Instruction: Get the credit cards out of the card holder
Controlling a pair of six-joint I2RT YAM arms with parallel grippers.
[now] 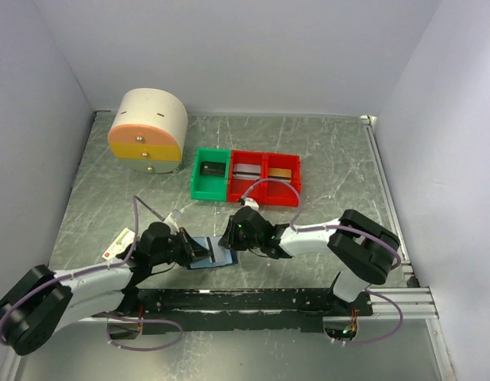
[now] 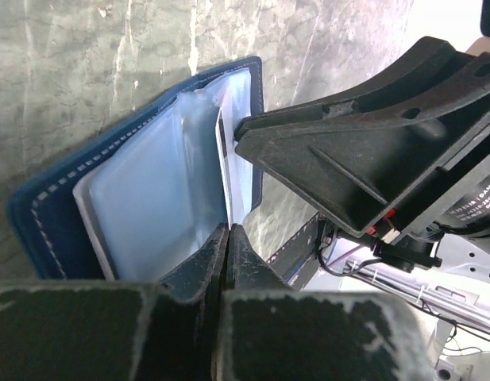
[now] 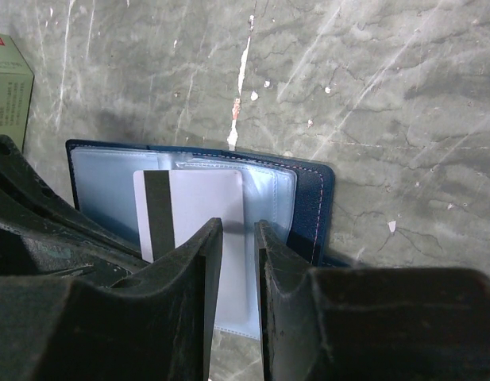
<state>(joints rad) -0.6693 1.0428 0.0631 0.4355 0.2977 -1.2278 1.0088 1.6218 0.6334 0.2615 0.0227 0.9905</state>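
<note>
— Closed tight, the left gripper [image 2: 227, 238] has its tips at the left edge of a credit card, over the middle of the card holder [image 2: 38, 214]. The holder lies open on the table [image 3: 372, 95].
— And the right gripper [image 3: 238, 234]?
— Its jaws are a slit apart, tips down at the same grey credit card [image 3: 201, 198] with a black stripe. The card sits partly out of its sleeve, and I see no pinch on it.
— How should it be drawn out?
— I'd close on the card alone, not the sleeve, then pull along the pocket's line. A skewed pull could drag the holder or buckle the plastic.
— What's around it?
— A scratched grey-green top. The cream box [image 1: 119, 242] lies beside the left arm. The green tray [image 1: 210, 173] and red tray [image 1: 264, 176] are farther back, the drawer unit [image 1: 147, 131] is in the far left corner, and pale walls close in.
</note>
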